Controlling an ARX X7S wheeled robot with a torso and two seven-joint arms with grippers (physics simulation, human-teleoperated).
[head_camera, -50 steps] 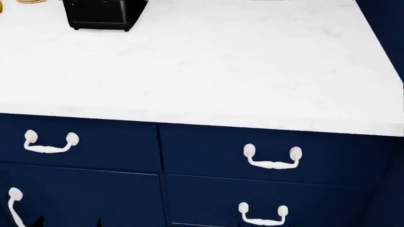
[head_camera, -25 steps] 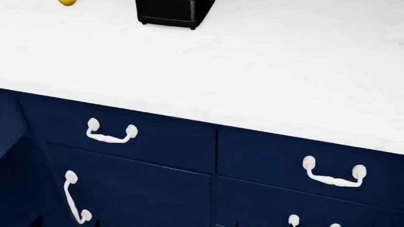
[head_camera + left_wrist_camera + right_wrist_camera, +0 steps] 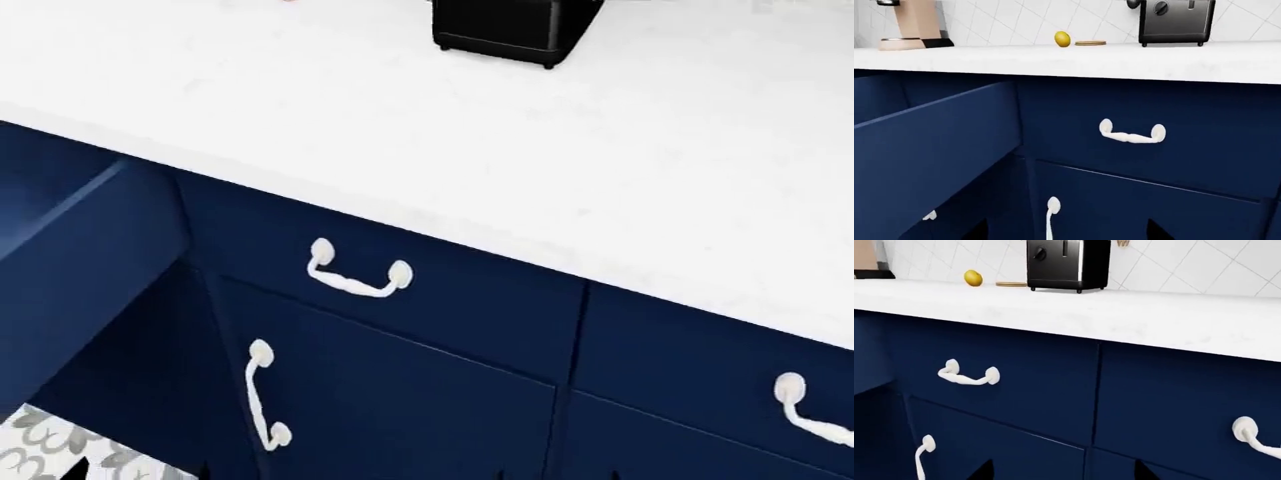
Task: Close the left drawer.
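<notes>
The wide navy-blue left drawer [image 3: 74,260] stands pulled out at the counter's left end, beside a shut drawer with 1 curved white handle [image 3: 358,270]. A black toaster [image 3: 514,25] sits on the white marble countertop [image 3: 561,160]. Both grippers' fingertips show, spread open.

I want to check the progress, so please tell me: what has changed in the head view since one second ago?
The view swung left: the toaster and curved handles slid rightward in the picture, and the open left drawer came into view at the left edge. The claws' tips show at the bottom edge, and nothing was gripped or released. The drawer is still pulled out; the other fronts remain shut.
</notes>
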